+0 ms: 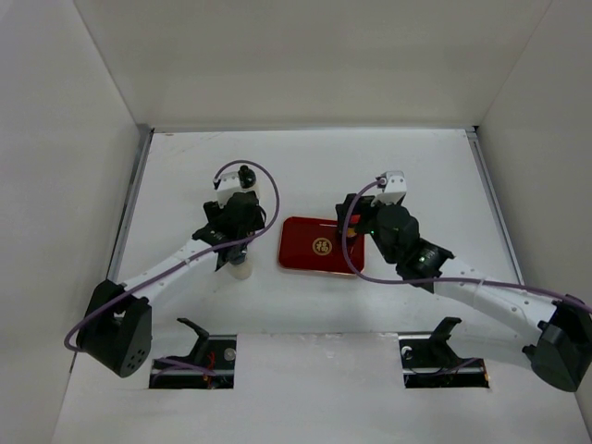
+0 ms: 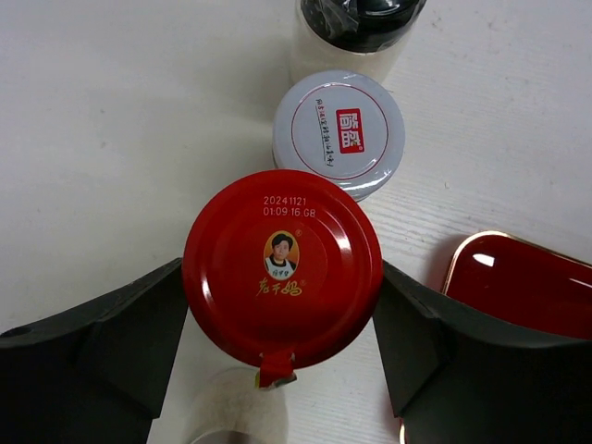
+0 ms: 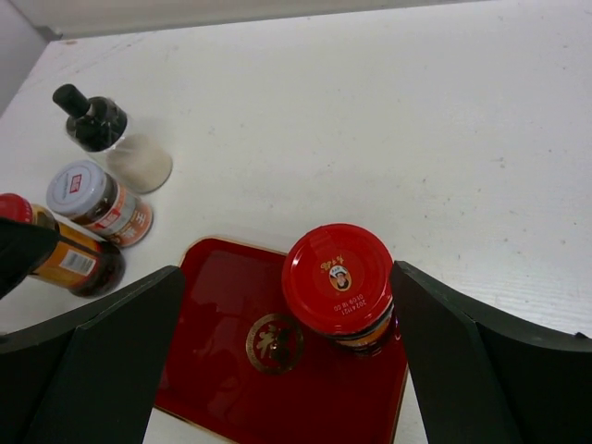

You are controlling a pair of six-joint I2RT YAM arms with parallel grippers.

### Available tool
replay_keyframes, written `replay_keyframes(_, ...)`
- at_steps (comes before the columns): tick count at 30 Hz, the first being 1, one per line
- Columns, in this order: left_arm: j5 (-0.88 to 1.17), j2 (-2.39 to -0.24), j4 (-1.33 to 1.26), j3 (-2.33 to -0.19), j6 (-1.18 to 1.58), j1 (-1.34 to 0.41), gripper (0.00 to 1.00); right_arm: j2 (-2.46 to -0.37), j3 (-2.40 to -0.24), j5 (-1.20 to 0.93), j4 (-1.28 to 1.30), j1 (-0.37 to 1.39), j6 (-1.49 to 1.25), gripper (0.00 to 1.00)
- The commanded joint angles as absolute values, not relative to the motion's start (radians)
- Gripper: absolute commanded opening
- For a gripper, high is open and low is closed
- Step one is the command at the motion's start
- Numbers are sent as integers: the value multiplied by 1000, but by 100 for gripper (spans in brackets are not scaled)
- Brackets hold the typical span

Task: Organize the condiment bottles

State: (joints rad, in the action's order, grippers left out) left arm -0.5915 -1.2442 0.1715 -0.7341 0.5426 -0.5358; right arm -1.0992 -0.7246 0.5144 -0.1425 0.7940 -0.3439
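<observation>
My left gripper point(image 1: 231, 225) point(image 2: 282, 277) is closing on an amber jar with a red cap point(image 2: 282, 268) that stands on the table left of the red tray point(image 1: 310, 252); this jar also shows in the right wrist view point(image 3: 74, 264). Beyond it stand a silvery-white-capped bottle point(image 2: 339, 132) point(image 3: 81, 188) and a pale bottle with a black cap point(image 1: 245, 173) point(image 2: 356, 28) point(image 3: 92, 120). A pale bottle point(image 1: 240, 269) point(image 2: 231, 407) sits just in front of my left gripper. My right gripper point(image 1: 356, 217) point(image 3: 287, 266) is open above a second red-capped jar point(image 3: 338, 277) standing on the tray's right part point(image 3: 222, 305).
White walls enclose the table on the left, back and right. The tray's corner point(image 2: 527, 287) lies close to the right of my left fingers. Bare white table stretches behind and to the right of the tray.
</observation>
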Motion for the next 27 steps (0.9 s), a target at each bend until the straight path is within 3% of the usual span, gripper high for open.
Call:
replay_keyframes(1,-604,-1264,115,-779,534,-522,71,-1063,-701,505,-172,805,-345,100)
replay_keyframes(5,-612,-1247,104,-778,534,-522,49,-1042,-683,496,-181,805,-347,100)
replay_keyframes(8,-635,-1192,107,-787,525,-527,41,-1039,-673,483,-186,805,-351,100)
replay_keyframes(20,-680,-979,143,-913,425,-587,35,-1042,-643,466,-225,795,-364,100)
replay_keyframes(27,-672,-1096,89,-983,454,-823,34,-1006,-609,482,-242,746,-399,100)
